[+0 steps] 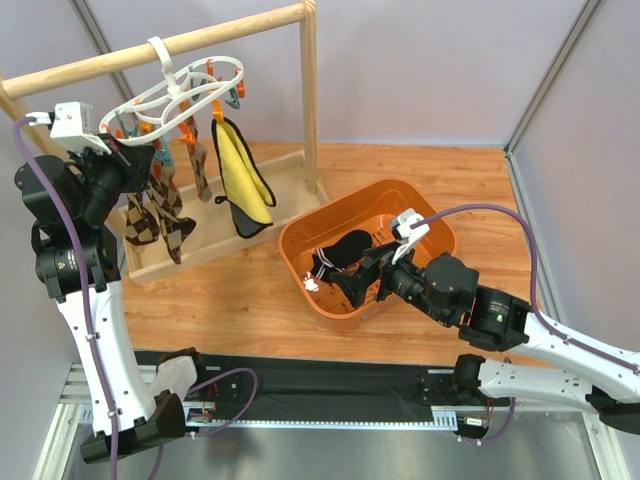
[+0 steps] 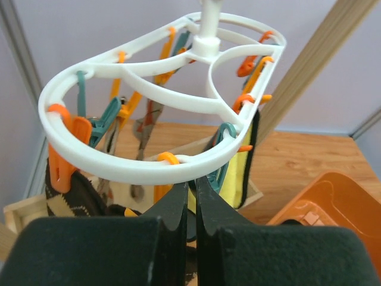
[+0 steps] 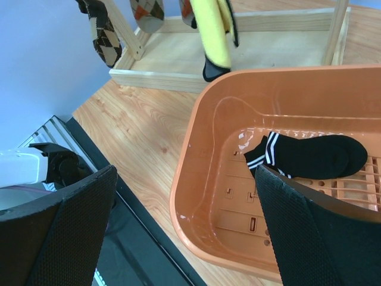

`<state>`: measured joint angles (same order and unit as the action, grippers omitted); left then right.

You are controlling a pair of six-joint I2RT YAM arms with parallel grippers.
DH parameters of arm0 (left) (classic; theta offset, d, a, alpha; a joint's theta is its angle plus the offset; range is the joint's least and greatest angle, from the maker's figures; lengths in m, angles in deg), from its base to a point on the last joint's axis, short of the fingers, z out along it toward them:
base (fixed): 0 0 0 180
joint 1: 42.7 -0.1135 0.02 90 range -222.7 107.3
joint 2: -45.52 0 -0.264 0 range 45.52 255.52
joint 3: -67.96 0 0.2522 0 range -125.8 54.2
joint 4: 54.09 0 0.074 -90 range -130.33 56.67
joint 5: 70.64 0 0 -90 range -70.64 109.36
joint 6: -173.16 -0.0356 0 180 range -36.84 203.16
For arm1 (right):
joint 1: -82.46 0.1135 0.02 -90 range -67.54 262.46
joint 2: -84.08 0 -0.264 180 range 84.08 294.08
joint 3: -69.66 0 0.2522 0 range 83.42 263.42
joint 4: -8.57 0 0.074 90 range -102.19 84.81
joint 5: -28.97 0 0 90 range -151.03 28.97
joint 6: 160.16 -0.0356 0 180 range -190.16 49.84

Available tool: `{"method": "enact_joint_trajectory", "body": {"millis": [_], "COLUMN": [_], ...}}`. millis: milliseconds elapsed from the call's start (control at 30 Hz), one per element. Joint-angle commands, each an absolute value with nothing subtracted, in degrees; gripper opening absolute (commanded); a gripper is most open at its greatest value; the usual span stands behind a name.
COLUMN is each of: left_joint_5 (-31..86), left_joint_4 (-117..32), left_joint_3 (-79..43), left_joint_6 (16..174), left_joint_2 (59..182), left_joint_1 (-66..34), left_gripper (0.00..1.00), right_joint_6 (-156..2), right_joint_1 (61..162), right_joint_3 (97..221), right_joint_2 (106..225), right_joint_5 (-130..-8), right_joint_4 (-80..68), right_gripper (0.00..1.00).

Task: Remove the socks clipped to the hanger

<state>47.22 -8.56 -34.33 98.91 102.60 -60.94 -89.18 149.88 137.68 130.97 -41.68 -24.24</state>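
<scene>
Hanger (image 1: 185,90): white plastic oval, openwork, smooth and glossy. It is hooked over a round wooden rail (image 1: 230,30) in the upper left of the overhead view. In the left wrist view the ring (image 2: 149,95) fills the upper half, and orange clips (image 2: 59,149) and grey-blue clips (image 2: 110,119) dangle from its rim.

Socks on the hanger:
- Black-and-yellow sock (image 1: 243,175): soft knit, hangs flat and limp from the right side of the ring.
- Argyle socks (image 1: 160,215): brown and black with pale diamonds, hanging in a bunch at the left side over a shallow wooden tray (image 1: 270,215).

Left gripper (image 1: 125,158): raised at the left edge of the ring, beside the tops of the argyle socks. From its wrist camera the gripper (image 2: 191,185) has its two dark fingers almost together, with only a thin slit between them. The tips sit just under the near rim of the ring. Nothing can be seen pinched in the slit.

Right gripper (image 1: 335,278): lower right of centre, over an orange plastic bin (image 1: 300,240). In the right wrist view the gripper (image 3: 184,196) is spread wide. Its black fingers (image 3: 65,232) have a fine mesh texture, and it holds nothing.

Bin (image 3: 196,137): rounded corners, smooth walls, slotted floor.

One black sock with white stripes (image 3: 309,156) lies flat on the bin floor, cuff toward the left of the frame. In the overhead view the same sock (image 1: 345,248) is a dark oval.
</scene>
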Motion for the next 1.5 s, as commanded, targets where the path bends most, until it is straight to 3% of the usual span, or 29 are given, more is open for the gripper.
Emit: {"method": "enact_joint_trajectory", "body": {"millis": [0, 133, 333, 533, 767, 967, 1067, 1233, 1333, 1467], "left_joint_5": [56.5, 61.5, 73.6, 70.7, 62.9, 31.1, 26.7, 24.4, 21.1, 23.8], "left_joint_4": [-8.9, -11.8, -10.4, -9.5, -4.8, 10.6, 15.7, 14.3, 12.8, 6.7], "left_joint_3": [-33.0, -31.1, -31.8, -29.8, -33.6, -47.5, -52.3, -45.1, -38.8, -31.4], "left_joint_6": [99.5, 103.1, 103.8, 105.0, 106.3, 104.6, 104.3, 107.6, 112.6, 115.8], "left_joint_2": [100.2, 99.2, 100.9, 99.1, 97.5, 100.9, 104.0, 103.4, 100.6, 97.5], "left_joint_1": [-59.7, -59.1, -59.0, -58.7, -58.6, -58.6, -58.6, -59.6, -61.7, -62.5], "left_gripper": [0.05, 0.09, 0.31, 0.49, 0.50, 0.52, 0.52, 0.52, 0.58, 0.56], "right_joint_6": [-90.5, -90.8, -91.2, -92.0, -91.7, -90.4, -89.2, -86.2, -81.6, -73.9], "right_joint_1": [149.9, 149.9, 149.9, 149.9, 149.9, 150.0, 150.0, 150.0, 149.9, 149.8], "right_joint_3": [137.1, 137.2, 137.2, 138.5, 140.7, 147.0, 151.3, 158.1, 160.9, 165.9], "right_joint_2": [129.9, 130.0, 131.4, 135.0, 138.8, 144.9, 149.4, 157.7, 162.6, 170.6], "right_joint_5": [-42.0, -42.1, -42.4, -44.1, -45.2, -45.5, -45.2, -45.1, -45.6, -46.1], "right_joint_4": [-24.7, -25.0, -23.9, -22.4, -21.1, -20.1, -18.0, -16.2, -9.5, -5.7], "right_gripper": [1.00, 1.00, 1.00, 0.99, 0.99, 0.99, 0.98, 0.98, 0.98, 0.97]}}
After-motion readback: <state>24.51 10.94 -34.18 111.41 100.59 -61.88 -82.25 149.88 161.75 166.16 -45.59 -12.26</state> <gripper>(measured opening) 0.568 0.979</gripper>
